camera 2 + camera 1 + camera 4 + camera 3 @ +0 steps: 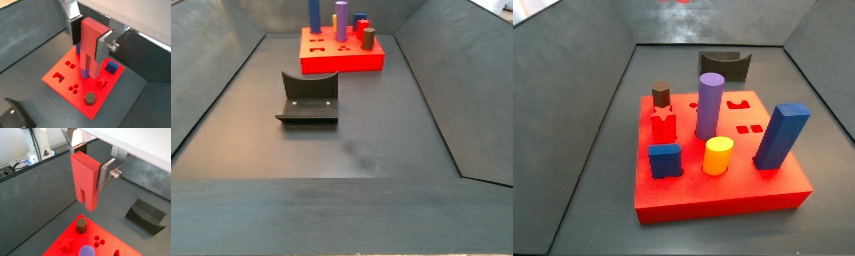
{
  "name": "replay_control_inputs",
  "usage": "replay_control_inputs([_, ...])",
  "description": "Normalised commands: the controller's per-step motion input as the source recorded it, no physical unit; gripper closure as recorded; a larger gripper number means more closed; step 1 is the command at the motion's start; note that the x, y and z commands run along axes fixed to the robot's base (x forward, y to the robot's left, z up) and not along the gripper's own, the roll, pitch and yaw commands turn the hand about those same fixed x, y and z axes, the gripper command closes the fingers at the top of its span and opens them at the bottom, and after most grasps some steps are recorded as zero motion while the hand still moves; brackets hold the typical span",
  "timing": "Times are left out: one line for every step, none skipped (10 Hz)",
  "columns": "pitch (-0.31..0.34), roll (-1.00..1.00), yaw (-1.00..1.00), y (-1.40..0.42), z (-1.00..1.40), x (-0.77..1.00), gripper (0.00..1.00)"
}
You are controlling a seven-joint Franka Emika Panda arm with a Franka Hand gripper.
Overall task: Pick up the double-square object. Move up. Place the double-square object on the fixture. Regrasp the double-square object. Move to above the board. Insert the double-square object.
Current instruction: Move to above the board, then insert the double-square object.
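Observation:
My gripper [89,165] is shut on the double-square object [85,178], a long red block with a slot at its free end. The block hangs upright between the silver fingers in both wrist views, and it also shows in a wrist view [90,45] with the gripper [89,40]. It is held in the air above the red board [67,80], apart from it. The board also shows in both side views [714,190] [338,62]. The fixture [723,65] stands on the floor apart from the board and is bare [309,98]. The gripper itself does not show in the side views.
Several pieces stand in the board: a purple cylinder [710,103], a tall blue block [784,135], a yellow cylinder [718,155], a blue cube [665,160] and a brown peg [660,95]. A pair of small square holes [751,128] is open. Grey walls enclose the floor.

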Motion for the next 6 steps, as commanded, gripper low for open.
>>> replay_control_inputs([-0.041, -0.23, -0.02, 0.0, 0.0, -0.05, 1.0])
replay_control_inputs([0.0, 0.0, 0.0, 0.0, -0.02, 0.0, 1.0])
replay_control_inputs([-0.004, 0.0, 0.0, 0.0, 0.0, 0.0, 1.0])
replay_control_inputs([-0.03, 0.0, 0.0, -0.06, -0.03, 0.0, 1.0])
replay_control_inputs([-0.001, 0.02, 0.0, -0.04, 0.0, 0.0, 1.0])
replay_control_inputs([0.0, 0.06, 0.0, -0.05, -0.05, 0.38, 1.0])
